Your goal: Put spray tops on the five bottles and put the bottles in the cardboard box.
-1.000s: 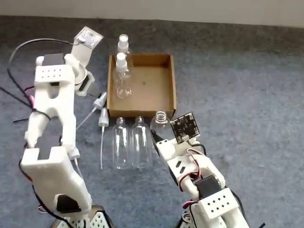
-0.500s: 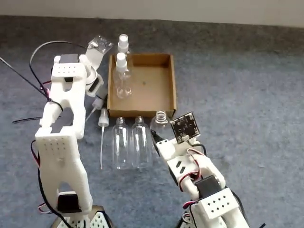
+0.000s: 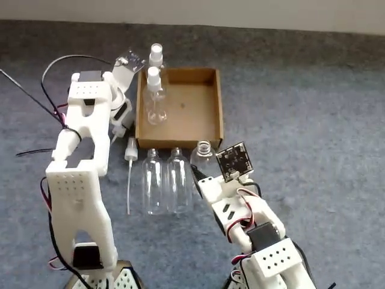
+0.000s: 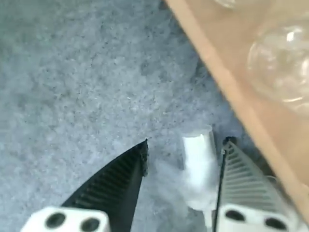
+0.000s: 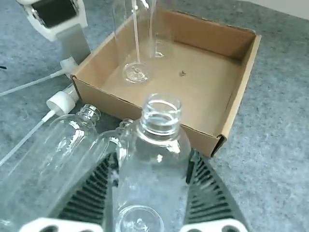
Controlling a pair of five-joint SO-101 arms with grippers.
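On a grey table (image 3: 301, 120), the left gripper (image 4: 186, 145) straddles a spray top (image 4: 199, 166), jaws open. The right gripper (image 5: 152, 183) clamps a bottle (image 5: 155, 140) upright, seemingly for capping.

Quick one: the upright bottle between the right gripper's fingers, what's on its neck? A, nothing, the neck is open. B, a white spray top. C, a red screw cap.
A: in the right wrist view the bottle between the jaws of the right gripper has a bare threaded neck, and you can see straight into its open mouth.
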